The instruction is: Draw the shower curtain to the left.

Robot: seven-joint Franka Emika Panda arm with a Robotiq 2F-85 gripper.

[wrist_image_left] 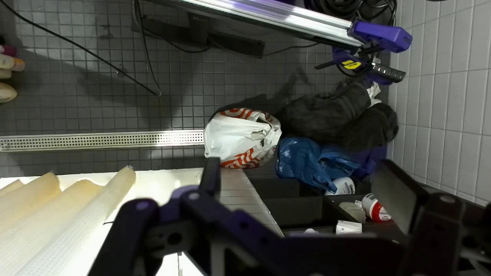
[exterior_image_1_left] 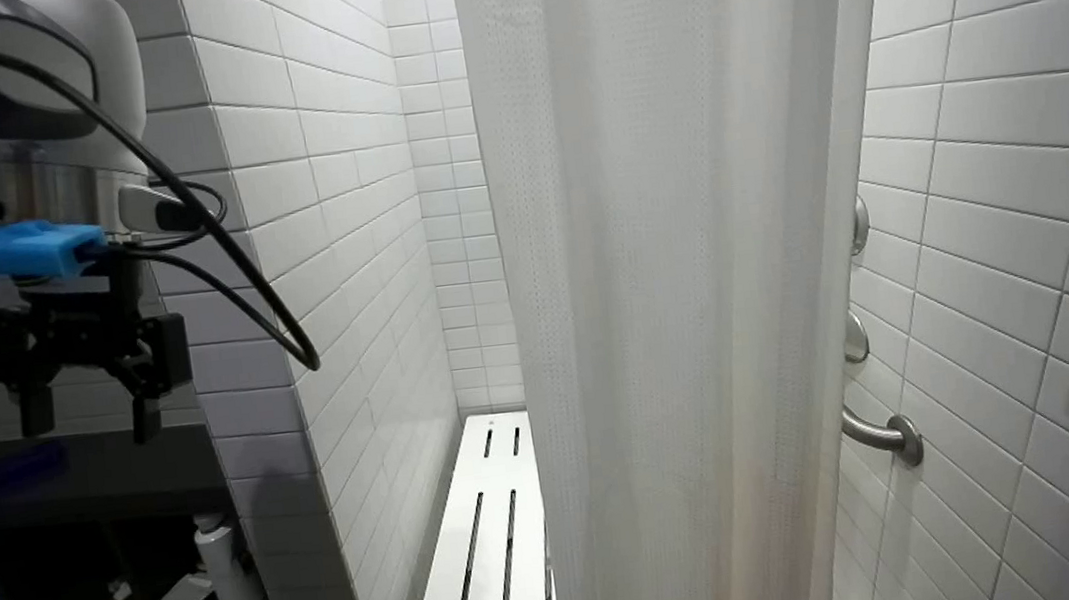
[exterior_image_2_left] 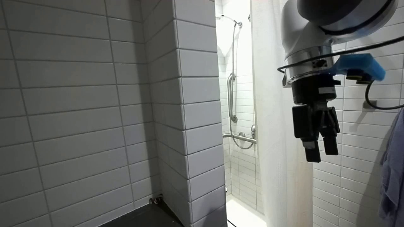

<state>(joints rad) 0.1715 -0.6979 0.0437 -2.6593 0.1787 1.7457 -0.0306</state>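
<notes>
The shower curtain (exterior_image_1_left: 684, 283) hangs in tall white folds across the middle of the shower opening in an exterior view. A gap at its left side shows the shower inside. It also hangs behind the arm in an exterior view (exterior_image_2_left: 274, 110), and its lower folds show at the lower left of the wrist view (wrist_image_left: 57, 226). My gripper (exterior_image_1_left: 91, 417) points down, open and empty, in front of the tiled wall end, apart from the curtain. It also shows at the right in an exterior view (exterior_image_2_left: 322, 150). In the wrist view (wrist_image_left: 305, 184) its fingers are wide apart with nothing between them.
A tiled wall end (exterior_image_1_left: 286, 419) stands between the gripper and the curtain. A white slotted bench (exterior_image_1_left: 482, 547) is inside the shower. A grab bar (exterior_image_1_left: 877, 432) is at the right. Dark cubbies (wrist_image_left: 291, 207) with bottles and a white bag (wrist_image_left: 241, 138) lie below. A purple towel (exterior_image_2_left: 391, 176) hangs.
</notes>
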